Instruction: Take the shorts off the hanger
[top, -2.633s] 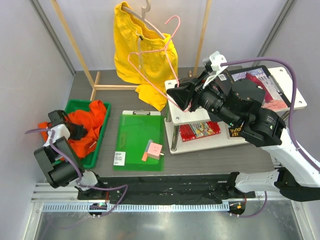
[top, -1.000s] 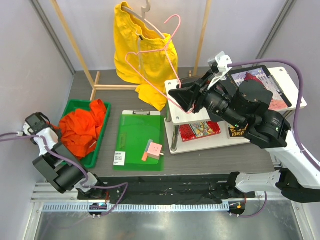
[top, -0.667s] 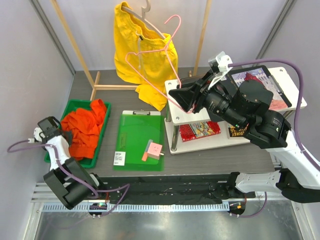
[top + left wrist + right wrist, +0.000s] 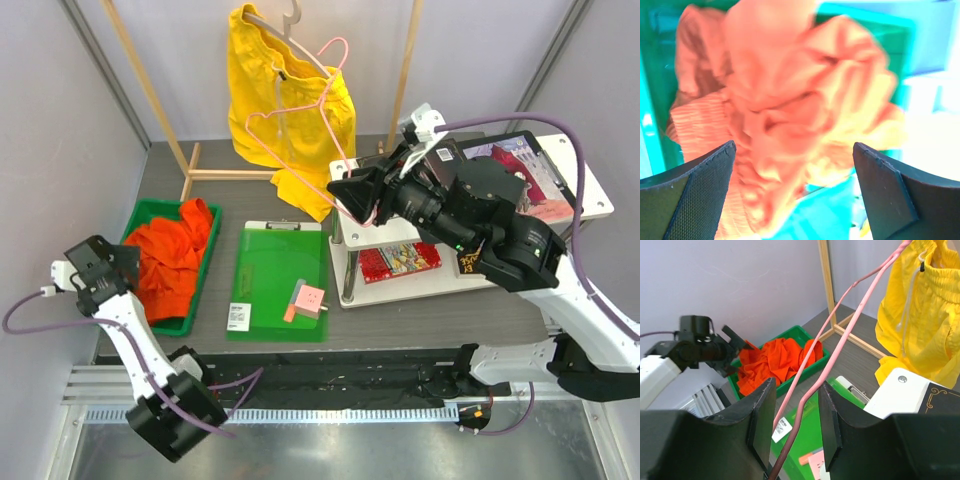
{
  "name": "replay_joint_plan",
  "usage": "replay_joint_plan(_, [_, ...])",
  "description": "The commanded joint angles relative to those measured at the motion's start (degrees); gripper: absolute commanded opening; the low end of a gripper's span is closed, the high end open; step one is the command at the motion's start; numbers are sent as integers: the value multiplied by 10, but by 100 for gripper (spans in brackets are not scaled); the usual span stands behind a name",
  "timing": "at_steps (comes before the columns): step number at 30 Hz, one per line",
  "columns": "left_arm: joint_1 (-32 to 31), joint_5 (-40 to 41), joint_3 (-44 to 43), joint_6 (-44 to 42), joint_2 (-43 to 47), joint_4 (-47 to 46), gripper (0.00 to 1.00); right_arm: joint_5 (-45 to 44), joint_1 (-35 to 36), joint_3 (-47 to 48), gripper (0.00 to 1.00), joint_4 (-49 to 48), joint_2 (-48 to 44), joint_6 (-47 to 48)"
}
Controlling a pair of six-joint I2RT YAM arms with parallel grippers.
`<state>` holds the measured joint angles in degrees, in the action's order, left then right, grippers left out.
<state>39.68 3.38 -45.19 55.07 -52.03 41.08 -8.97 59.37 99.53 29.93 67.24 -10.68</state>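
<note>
The orange-red shorts (image 4: 165, 255) lie crumpled in a green bin (image 4: 137, 212); they fill the left wrist view (image 4: 785, 110) and show in the right wrist view (image 4: 777, 357). My left gripper (image 4: 110, 262) hovers open at the bin's near-left edge, with nothing between its fingers (image 4: 700, 195). The yellow shorts (image 4: 275, 100) with a white drawstring hang on a grey hanger (image 4: 290, 15) at the back rack, also seen in the right wrist view (image 4: 920, 310). My right gripper (image 4: 352, 200) is shut on the lower wire of a bare pink hanger (image 4: 300, 115), held up beside the yellow shorts (image 4: 800, 410).
A green clipboard (image 4: 270, 270) with a pink block (image 4: 310, 298) lies mid-table. A white two-tier shelf (image 4: 345, 170) with books stands under the right arm. The wooden rack's post (image 4: 405, 70) and foot (image 4: 230, 174) stand at the back.
My left gripper has opened and swung back toward the bin's near-left corner. The orange-red shorts stay in the bin. The right arm shifted the pink hanger slightly left.
</note>
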Motion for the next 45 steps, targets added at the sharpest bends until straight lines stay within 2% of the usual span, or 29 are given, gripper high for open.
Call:
replay_joint_plan(1, [0,-27,-52,-10,50,61,99,5,0,19,1,-30,20,15])
replay_joint_plan(4, [-7,-81,-48,-1,92,51,96,4,-1,21,1,-30,32,28])
replay_joint_plan(5, [-14,-105,-46,-2,102,36,91,4,0,19,1,-30,35,33])
replay_joint_plan(8, [-44,-170,-61,-9,111,-35,89,-2,0,14,1,-35,46,52])
replay_joint_plan(15, [-272,-170,-214,-48,29,-49,88,-7,-1,-12,1,-75,59,85])
replay_joint_plan(19, [-344,-219,-246,-30,34,-99,87,-5,0,-57,1,-136,39,96])
replay_joint_plan(22, [-390,-313,-241,28,44,-210,84,-4,0,-107,1,-191,26,103])
replay_joint_plan(25, [-449,-336,-272,50,28,-257,82,10,0,-158,1,-255,14,104])
replay_joint_plan(27, [-509,-320,-289,50,11,-270,82,21,0,-190,1,-284,5,103])
replay_joint_plan(31, [-596,-252,-312,48,-27,-277,71,19,6,-238,1,-361,-11,124])
replay_joint_plan(36, [-700,-155,-341,14,-73,-268,63,15,9,-254,1,-380,-19,125])
replay_joint_plan(37, [-712,-112,-345,9,-82,-259,61,18,11,-257,1,-381,-23,123])
replay_joint_plan(41, [-758,-45,-366,-21,-107,-243,59,21,12,-260,1,-377,-28,116])
replay_joint_plan(45, [-777,-38,-384,-22,-129,-242,56,26,13,-268,1,-378,-37,111])
